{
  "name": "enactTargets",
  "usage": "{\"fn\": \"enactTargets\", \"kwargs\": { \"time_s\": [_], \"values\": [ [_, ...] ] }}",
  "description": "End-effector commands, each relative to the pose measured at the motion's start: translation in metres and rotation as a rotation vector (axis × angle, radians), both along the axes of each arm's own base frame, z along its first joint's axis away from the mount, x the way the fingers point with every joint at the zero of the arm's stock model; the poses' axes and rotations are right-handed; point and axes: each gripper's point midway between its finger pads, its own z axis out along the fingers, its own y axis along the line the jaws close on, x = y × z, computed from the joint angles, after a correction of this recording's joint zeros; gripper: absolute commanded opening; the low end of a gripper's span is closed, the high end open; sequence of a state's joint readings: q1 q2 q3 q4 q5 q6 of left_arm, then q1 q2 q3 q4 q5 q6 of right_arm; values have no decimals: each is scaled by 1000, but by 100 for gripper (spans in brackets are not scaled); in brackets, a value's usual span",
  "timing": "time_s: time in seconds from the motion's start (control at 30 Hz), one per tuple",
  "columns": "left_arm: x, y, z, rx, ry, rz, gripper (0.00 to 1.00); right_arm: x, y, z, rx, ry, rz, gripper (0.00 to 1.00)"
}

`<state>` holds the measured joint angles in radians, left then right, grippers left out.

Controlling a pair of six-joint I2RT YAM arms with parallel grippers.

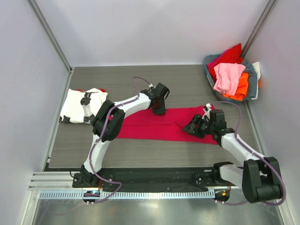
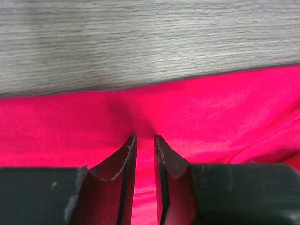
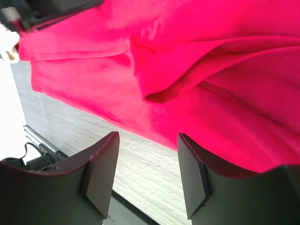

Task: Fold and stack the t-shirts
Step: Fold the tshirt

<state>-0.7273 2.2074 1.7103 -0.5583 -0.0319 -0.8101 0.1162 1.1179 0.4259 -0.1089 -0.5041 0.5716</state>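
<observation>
- The crimson t-shirt (image 1: 150,127) lies flat across the middle of the table (image 1: 187,86). Its long axis runs from left to right in the top view, and it looks already narrowed into a band.
- The left gripper (image 1: 158,109) stands on the band's upper edge, about midway along its length.
- In the left wrist view its jaws are narrow. The cloth (image 2: 211,108) lies flat under the fingertips (image 2: 131,150), so it appears to pinch no fold just inside that edge.
- The right gripper (image 1: 193,126) sits low over the right part of the band, near its lower edge.
- In the right wrist view its jaws stand wide and hold nothing. The shirt (image 3: 211,70) and a loose fold lie just beyond the fingertips (image 3: 108,159), with bare table beneath them.
- The coming move, as I judge it, turns on that long axis. Each arm is near its own portion of the band, so both would need to close on the cloth before a fold across the length.
- A folded white t-shirt (image 1: 75,105) rests at the left of the table.
- Red, pink and orange shirts fill the basket (image 1: 251,75) at the upper right.
</observation>
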Motion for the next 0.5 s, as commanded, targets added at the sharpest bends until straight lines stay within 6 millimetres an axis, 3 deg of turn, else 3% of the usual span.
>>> {"fn": "enactTargets", "kwargs": {
  "time_s": [0.0, 0.03, 0.17, 0.33, 0.47],
  "values": [
    [3, -8, 39, -45, -71, -54, 22, 2, -3, 28, -14, -81, -15, 59],
    [2, -9, 42, -52, -72, -63, 22, 1, -10, 27, -46, -68, -40, 58],
    [-6, -16, 60, -58, -115, -95, 22, 25, -50, 38, -216, -125, -244, 53],
    [-29, -41, 88, -94, -179, -160, 26, 50, -76, 43, -333, -139, -361, 50],
    [-45, -52, 98, -117, -185, -176, 29, 76, -91, 36, -417, -95, -400, 49]
  ]
}}
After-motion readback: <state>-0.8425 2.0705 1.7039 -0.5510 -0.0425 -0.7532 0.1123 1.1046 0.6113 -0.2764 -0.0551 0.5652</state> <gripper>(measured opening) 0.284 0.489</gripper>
